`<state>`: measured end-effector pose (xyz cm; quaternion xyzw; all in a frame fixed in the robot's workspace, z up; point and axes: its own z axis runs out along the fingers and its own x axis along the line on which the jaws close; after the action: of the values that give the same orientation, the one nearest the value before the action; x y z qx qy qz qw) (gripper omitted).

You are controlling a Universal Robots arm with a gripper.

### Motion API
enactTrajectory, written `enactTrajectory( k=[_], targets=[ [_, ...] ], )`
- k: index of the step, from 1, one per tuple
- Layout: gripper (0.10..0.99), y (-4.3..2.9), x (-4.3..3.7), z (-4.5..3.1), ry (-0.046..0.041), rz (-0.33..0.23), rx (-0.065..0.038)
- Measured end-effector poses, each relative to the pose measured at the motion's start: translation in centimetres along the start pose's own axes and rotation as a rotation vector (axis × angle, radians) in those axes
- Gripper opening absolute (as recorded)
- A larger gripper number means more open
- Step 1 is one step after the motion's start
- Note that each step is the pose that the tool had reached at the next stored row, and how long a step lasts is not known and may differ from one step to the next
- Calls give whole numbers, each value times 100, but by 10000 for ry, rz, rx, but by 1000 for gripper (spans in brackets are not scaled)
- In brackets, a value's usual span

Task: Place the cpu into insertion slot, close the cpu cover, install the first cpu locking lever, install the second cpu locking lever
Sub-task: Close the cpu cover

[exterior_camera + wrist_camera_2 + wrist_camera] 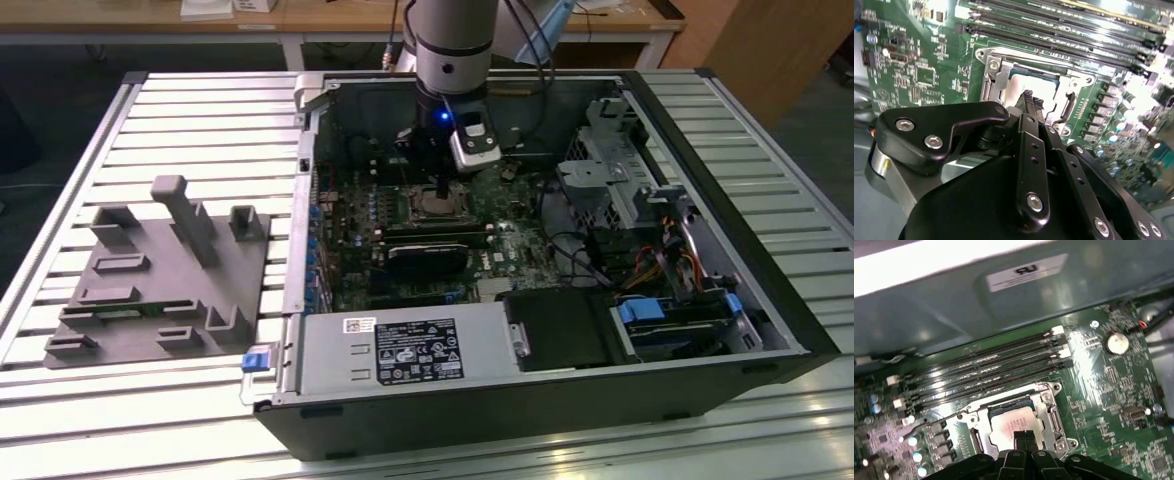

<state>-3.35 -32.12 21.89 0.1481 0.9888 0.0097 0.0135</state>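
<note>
Gripper pinched above dull grey cpu, seemingly seated in insertion slot.

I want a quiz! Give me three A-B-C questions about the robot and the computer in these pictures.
1. What is the gripper over? A. the cpu B. a keyboard C. a cup
2. What colour is the motherboard? A. red B. green C. yellow
3. How are the gripper's fingers? A. wide open B. shut together C. gripping a cable
Answers: 1 A, its tips hang right over the grey cpu in both wrist views. 2 B, the board around the cpu is green. 3 B, the two black fingertips touch side by side.
</note>
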Motion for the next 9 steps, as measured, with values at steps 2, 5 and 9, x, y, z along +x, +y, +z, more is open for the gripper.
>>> enactTrajectory(
  k=[2,5,9],
  targets=[
    [106,0,0,1,9,-376,-8],
    [106,0,0,2,21,-915,-22],
    [106,0,0,4,41,-1775,-41]
  ],
)
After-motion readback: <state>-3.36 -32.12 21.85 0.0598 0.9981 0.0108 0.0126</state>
